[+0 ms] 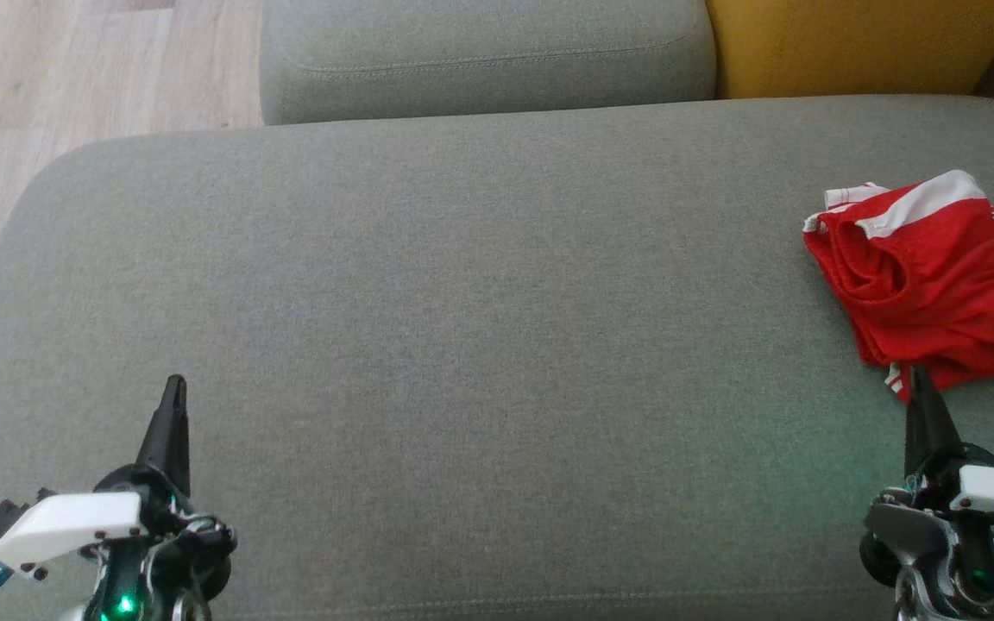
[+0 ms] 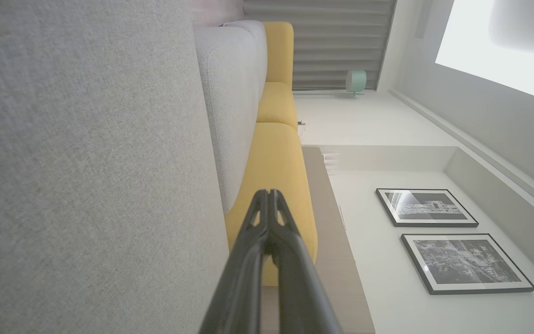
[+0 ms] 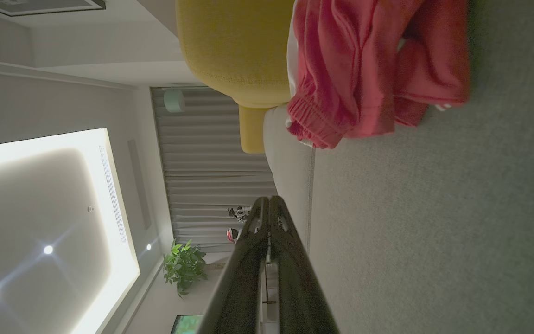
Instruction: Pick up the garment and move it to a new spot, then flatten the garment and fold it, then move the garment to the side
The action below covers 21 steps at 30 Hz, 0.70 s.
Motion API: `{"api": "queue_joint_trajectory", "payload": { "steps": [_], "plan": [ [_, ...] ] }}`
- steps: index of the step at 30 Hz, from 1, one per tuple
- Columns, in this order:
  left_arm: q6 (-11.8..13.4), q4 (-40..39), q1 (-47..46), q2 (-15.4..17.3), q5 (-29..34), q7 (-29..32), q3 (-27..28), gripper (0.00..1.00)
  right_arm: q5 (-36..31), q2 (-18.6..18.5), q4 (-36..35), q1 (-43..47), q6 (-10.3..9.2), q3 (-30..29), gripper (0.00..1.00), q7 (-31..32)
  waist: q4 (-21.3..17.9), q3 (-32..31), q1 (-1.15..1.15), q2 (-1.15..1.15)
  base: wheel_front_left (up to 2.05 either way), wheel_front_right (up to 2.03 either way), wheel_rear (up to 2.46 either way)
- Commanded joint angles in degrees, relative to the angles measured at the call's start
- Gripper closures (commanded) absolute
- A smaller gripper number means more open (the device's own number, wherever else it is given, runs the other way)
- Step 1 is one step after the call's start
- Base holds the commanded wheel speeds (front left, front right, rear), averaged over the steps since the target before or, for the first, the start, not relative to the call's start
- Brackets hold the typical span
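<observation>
Red basketball shorts (image 1: 937, 285), white-trimmed with black lettering, lie in a folded bundle on the grey sofa seat (image 1: 462, 345) in the head view, just beyond the tip of the right gripper (image 1: 920, 379) and slightly to its outer side. Whether that tip touches the hem I cannot tell; it overlaps the lower edge in this view. The right gripper's fingers are pressed together and hold nothing. The left gripper (image 1: 174, 388) hangs well apart from the shorts, far across the seat, its fingers also together and empty. A grey cushion (image 1: 488, 56) and a yellow cushion (image 1: 859, 43) sit beyond both grippers.

In the left wrist view, the left gripper (image 2: 269, 195) points along the seat towards the yellow cushions (image 2: 274, 185), fingers closed, no cloth near it.

In the right wrist view, the shorts (image 3: 369, 69) lie ahead of the closed right gripper (image 3: 269, 200) and off to its seat side, elastic waistband nearest, with a clear gap to the fingertips.

Judging by the neat bundle at the seat's side, the task looks at or near its last step. If any move remains, the right fingers must part before they can grasp cloth.
</observation>
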Motion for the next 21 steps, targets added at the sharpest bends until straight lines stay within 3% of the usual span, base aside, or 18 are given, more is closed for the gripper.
{"api": "queue_joint_trajectory", "payload": {
  "steps": [1,21],
  "plan": [
    [-0.42,-1.51,-3.17,0.34,-0.09,0.25,2.38,1.00,0.41,-0.31,-1.78,-2.99,-0.04,1.19,1.00,0.34,0.00,0.00,0.00,0.00,0.00,0.00,0.00],
    [-0.42,-1.51,-3.20,0.15,0.14,0.47,2.66,1.00,0.41,-0.31,-1.78,-2.99,-0.04,1.19,1.00,0.34,0.00,0.00,0.00,0.00,0.00,0.00,0.00]
  ]
}}
